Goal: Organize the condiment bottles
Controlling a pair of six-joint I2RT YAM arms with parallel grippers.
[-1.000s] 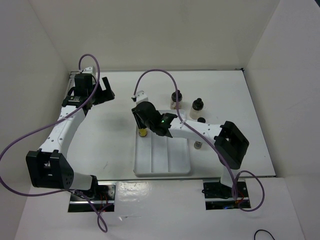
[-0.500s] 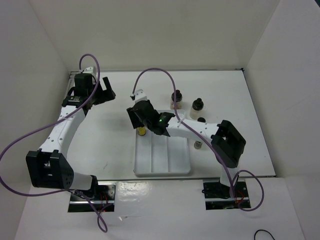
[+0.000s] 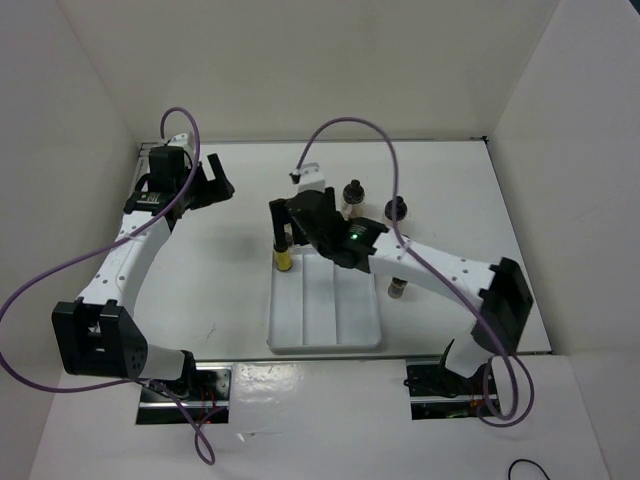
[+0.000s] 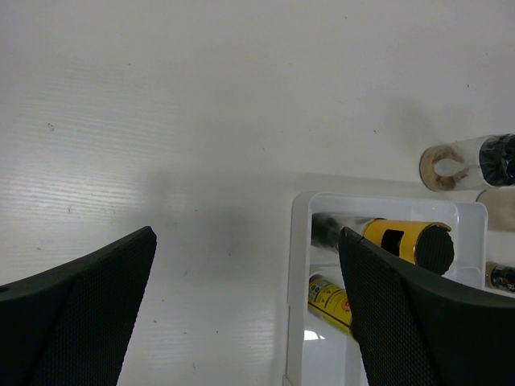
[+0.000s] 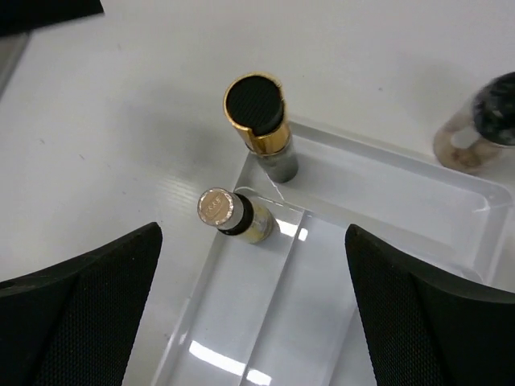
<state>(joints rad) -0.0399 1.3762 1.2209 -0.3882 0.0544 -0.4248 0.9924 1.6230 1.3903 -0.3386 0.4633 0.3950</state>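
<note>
Right pincer (image 5: 253,237) is hovering with its fingers spread wide and gripping nothing, directly above the far left corner of the white tray (image 5: 386,189). The gold-rimmed bottle (image 5: 256,108) (black cap, clear body) is standing in the left corner of the far compartment, and the pale-topped bottle (image 5: 229,213) is standing just nearer along the same wall. The clear jar (image 5: 475,129) is sitting on the table (image 5: 121,96) just beyond the tray's far edge, while the dark-brown bottle (image 3: 396,288) is standing beside the tray's right wall. Left pincer (image 4: 245,237) is also hanging apart and empty, over the table well to the left of the tray
</note>
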